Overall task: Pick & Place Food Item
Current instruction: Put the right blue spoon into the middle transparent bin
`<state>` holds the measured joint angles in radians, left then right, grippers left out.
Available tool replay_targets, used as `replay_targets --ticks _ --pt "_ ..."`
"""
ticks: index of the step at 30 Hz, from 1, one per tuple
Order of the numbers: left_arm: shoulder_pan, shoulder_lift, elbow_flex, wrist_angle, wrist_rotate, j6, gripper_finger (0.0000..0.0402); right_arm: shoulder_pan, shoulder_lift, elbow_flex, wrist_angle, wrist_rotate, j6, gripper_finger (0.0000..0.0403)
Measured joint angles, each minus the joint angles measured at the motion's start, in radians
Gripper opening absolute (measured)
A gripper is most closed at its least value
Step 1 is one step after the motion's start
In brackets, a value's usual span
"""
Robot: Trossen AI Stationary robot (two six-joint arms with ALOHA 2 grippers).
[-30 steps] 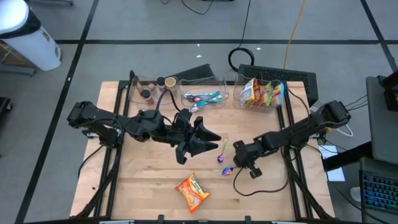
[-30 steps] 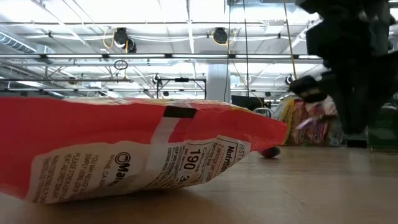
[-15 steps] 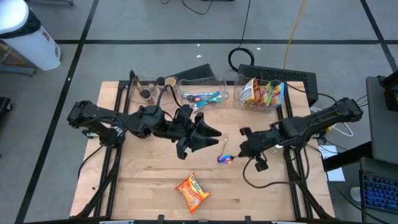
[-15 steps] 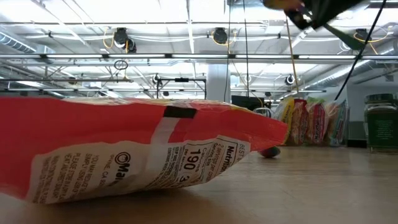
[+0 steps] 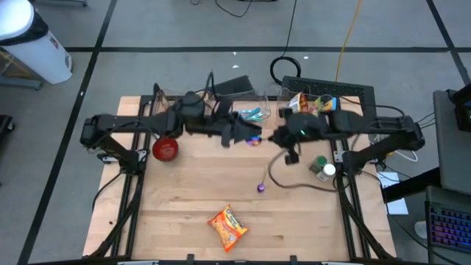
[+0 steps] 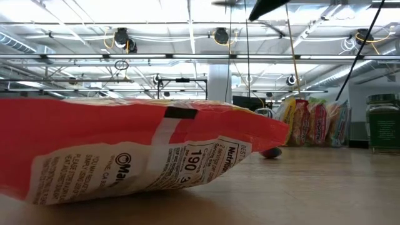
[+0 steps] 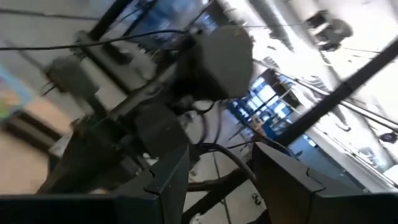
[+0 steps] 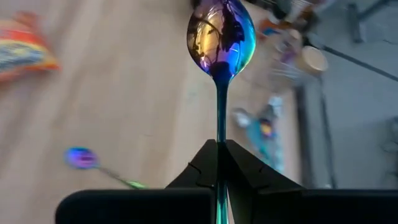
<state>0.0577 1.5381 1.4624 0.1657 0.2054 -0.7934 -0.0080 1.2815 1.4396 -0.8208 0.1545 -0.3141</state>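
Observation:
The orange snack packet [image 5: 227, 227] lies flat on the table near its front edge; it fills the low view as a red bag [image 6: 125, 150]. My right gripper [image 5: 274, 138] hovers over the table's far middle, shut on an iridescent spoon [image 8: 221, 31]. My left gripper [image 5: 250, 135] stands open just left of it, facing it, with nothing between its fingers [image 7: 171, 177]. A second spoon [image 5: 263, 181] lies on the table's middle. A red round item [image 5: 165, 149] rests on the table at the left. My right gripper pinches the spoon's thin handle [image 8: 219, 124] between its two fingers. The handle runs on along the fingers, and the bowl sticks out ahead of them. The fingers come from the table's right, slanting down. The spoon is lifted clear of the table.
Three clear bins stand along the far edge: small jars [image 5: 175, 109], utensils [image 5: 250, 114], snack packets [image 5: 309, 110]. A green-lidded jar [image 5: 321, 168] stands at the right. There is bare wood between the packet and the arms.
My right gripper has risen and gone toward the far edge, carrying one spoon up off the table; the other spoon stays there. My left gripper has swung toward the far edge, uncovering the red round item.

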Motion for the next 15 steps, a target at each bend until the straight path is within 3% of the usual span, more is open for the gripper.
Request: replay_targets --ticks 3,8,15 --pt "0.080 -0.002 0.000 -0.042 0.065 -0.005 0.0182 -0.094 0.054 0.027 0.004 -0.015 -0.084 0.0000" --pt "0.222 -0.013 0.000 -0.028 0.225 0.010 0.0182 -0.240 0.159 0.035 0.075 -0.127 -0.175 0.0000" --pt "0.386 -0.061 0.000 -0.029 0.458 0.033 0.0182 -0.390 0.294 0.035 0.244 -0.213 -0.195 0.0000"
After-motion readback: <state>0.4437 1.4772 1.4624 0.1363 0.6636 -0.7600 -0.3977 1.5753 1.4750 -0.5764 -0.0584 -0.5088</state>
